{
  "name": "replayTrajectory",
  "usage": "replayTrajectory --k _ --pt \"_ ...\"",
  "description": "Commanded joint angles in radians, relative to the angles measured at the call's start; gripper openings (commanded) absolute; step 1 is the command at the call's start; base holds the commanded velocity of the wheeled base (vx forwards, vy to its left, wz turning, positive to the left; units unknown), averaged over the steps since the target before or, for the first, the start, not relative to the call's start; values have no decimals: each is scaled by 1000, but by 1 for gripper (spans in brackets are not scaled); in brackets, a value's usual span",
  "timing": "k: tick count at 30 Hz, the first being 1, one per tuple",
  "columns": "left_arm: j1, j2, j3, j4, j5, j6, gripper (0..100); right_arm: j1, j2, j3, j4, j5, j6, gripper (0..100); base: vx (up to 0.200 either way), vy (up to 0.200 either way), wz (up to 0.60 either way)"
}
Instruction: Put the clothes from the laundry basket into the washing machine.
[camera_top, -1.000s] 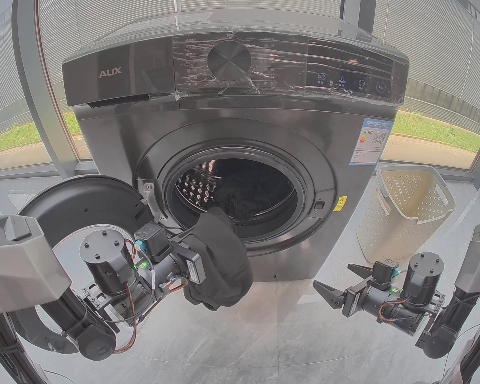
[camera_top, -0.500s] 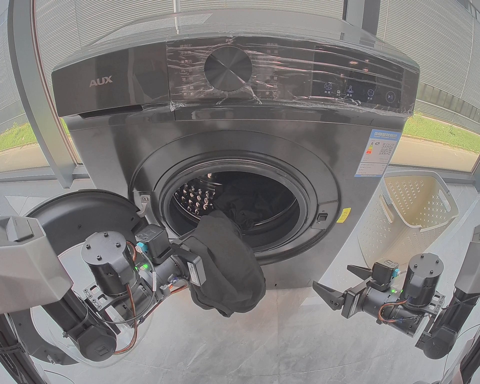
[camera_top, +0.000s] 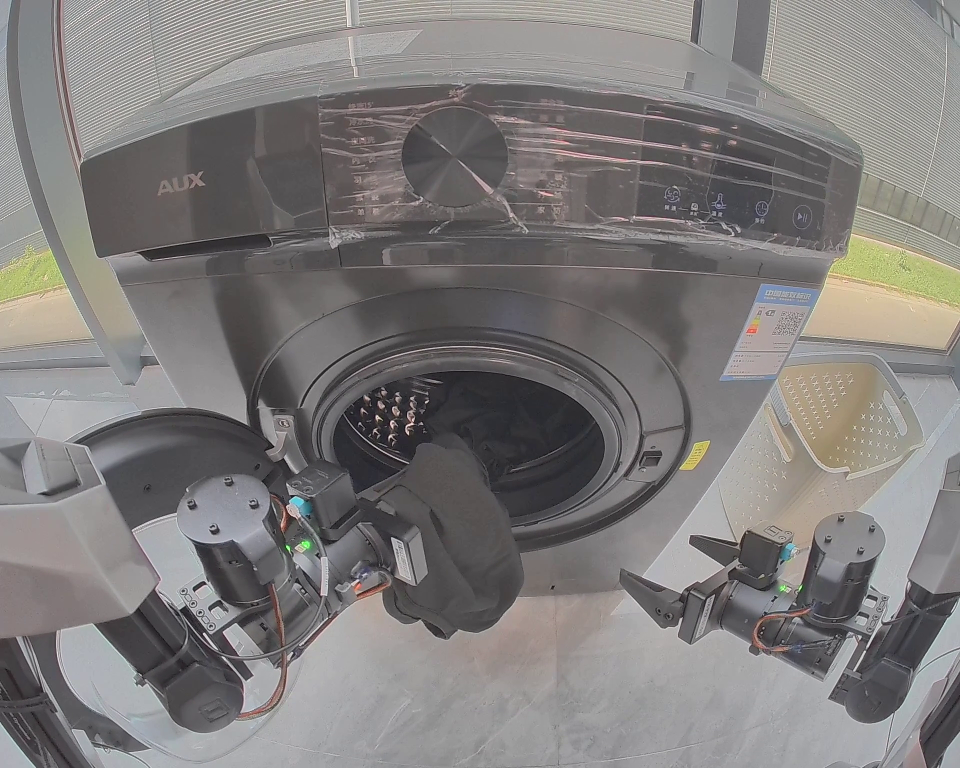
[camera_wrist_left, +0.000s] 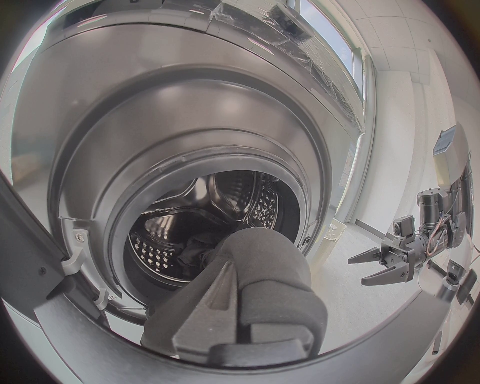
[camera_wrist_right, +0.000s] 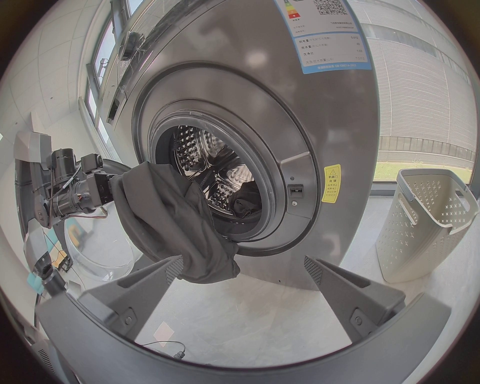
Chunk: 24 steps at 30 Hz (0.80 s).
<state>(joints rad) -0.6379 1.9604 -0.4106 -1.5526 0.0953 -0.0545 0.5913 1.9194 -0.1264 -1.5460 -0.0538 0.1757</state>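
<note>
The washing machine (camera_top: 470, 300) stands straight ahead with its round door (camera_top: 160, 455) swung open to the left. Dark clothes (camera_top: 510, 425) lie inside the drum (camera_wrist_left: 200, 220). My left gripper (camera_top: 440, 510) is shut on a black garment (camera_top: 460, 550), which drapes over its fingers and hangs in front of the drum's lower lip. The garment (camera_wrist_left: 270, 280) sits behind one finger, in plain sight, in the left wrist view. My right gripper (camera_top: 660, 562) hangs open low at the right of the machine, holding nothing. The garment (camera_wrist_right: 170, 220) hangs just outside the opening in the right wrist view.
A cream laundry basket (camera_top: 850, 430) leans on the floor at the machine's right side, its visible inside bare. Pale tiled floor (camera_top: 560, 680) spreads in front of the machine. The open door takes up the space at the lower left.
The head view has moved closer to the machine, which now looks larger. My left gripper with the black garment sits nearer the drum's lip. The right gripper keeps its pose.
</note>
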Motion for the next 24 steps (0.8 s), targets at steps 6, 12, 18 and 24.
replayTrajectory --k 6,12,18,24 --pt "-42 15 -10 -1 43 -1 0 70 -26 1 1 -49 28 100 0 0 0" --pt "-34 101 -85 -1 50 4 0 74 -20 1 1 -49 30 100 0 0 0" --pt "-40 176 -152 0 40 7 0 82 -25 -2 0 -49 30 100 0 0 0" --pt "20 344 -393 12 -14 -7 0 82 -42 -2 0 -49 28 100 0 0 0"
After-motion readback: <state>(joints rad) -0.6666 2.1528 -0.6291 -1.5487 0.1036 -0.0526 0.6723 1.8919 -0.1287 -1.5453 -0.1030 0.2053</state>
